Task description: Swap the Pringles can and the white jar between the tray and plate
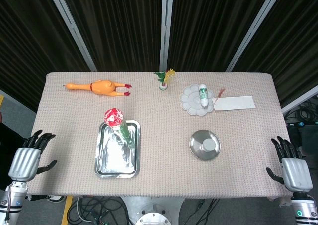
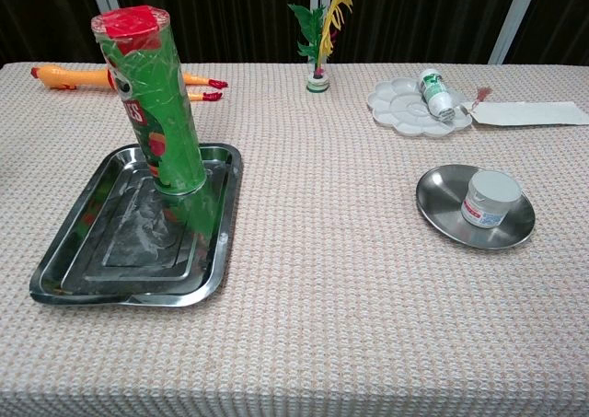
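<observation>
1. Left hand (image 1: 26, 158) sits off the near left table edge, fingers apart, holding nothing. Right hand (image 1: 293, 168) same at the near right edge, fingers spread, empty. Neither shows in the chest view
2. Tall green Pringles can with red lid (image 2: 155, 104) stands upright at the far end of the rectangular steel tray (image 2: 64, 251), left half of the table
3. Short white jar with a flat lid (image 2: 488, 199) sits upright in the middle of the round steel plate (image 2: 442, 210), right half. Well apart from the can
4. Swap looks not started: both things are on their starting carriers and both hands are clear of them
5. Risk, can: tall and narrow, so a low or off-centre grasp could tip it, and a fall on the tray would likely roll it. It also needs a spot to park, since the plate is occupied
6. Risk, jar: low and squat inside a raised rim; fingers may catch the plate edge and slide the light plate instead of closing on the jar
7. Risk, parking: far side is cluttered, with an orange rubber chicken (image 1: 102, 87), a small feather ornament (image 1: 165, 79), and a white flower-shaped palette (image 2: 405, 104) with a small white bottle (image 2: 434, 92) lying on it next to a white card (image 2: 534, 113)
8. Surface: beige woven cloth over the whole table (image 2: 313, 279), probably grippy enough that the carriers stay put
9. Room: dark curtains with pale vertical rails behind, cables on the floor near the front
</observation>
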Controlling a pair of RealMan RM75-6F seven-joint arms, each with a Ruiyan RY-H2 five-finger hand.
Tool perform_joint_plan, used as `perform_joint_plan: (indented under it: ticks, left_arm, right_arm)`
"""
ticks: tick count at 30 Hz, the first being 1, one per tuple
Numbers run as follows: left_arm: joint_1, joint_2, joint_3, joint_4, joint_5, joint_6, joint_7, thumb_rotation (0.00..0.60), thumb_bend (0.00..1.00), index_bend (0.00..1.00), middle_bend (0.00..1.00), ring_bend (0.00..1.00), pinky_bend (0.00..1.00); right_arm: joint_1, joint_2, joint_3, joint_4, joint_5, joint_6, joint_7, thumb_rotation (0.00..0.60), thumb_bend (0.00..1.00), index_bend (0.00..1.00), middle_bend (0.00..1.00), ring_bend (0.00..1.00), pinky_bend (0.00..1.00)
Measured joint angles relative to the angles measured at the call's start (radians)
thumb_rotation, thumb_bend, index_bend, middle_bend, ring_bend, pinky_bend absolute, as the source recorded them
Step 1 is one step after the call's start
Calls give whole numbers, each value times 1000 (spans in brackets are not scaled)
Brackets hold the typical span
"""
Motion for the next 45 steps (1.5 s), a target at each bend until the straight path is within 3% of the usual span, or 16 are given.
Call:
perform_joint_plan:
  ticks: [13,22,28,35,45]
  left_arm:
    - [-12,4,-14,-12,4,6,-6,600,114,188,179,80,232]
    - [-88,86,-65,-129,23,-34,-38,600,108,160,157,80,237]
    - [-210,168,-127,-250,28,-157,-50,600,101,132,118,58,250]
    - [-383,221,-193,-329,-2,-372,-75,600,101,113,83,39,244]
    - [-562,219,-217,-333,-102,-613,-58,600,101,104,62,18,238]
  right_arm:
    - [2,0,-1,-1,3,-6,-1,600,176,0,0,0,0]
    - [3,1,-7,0,-8,-5,-2,600,176,0,0,0,0]
    - [3,5,-4,1,0,-9,1,600,176,0,0,0,0]
    - [5,1,-5,6,5,-19,-1,600,176,0,0,0,0]
    - [7,5,-5,11,24,-40,8,600,176,0,0,0,0]
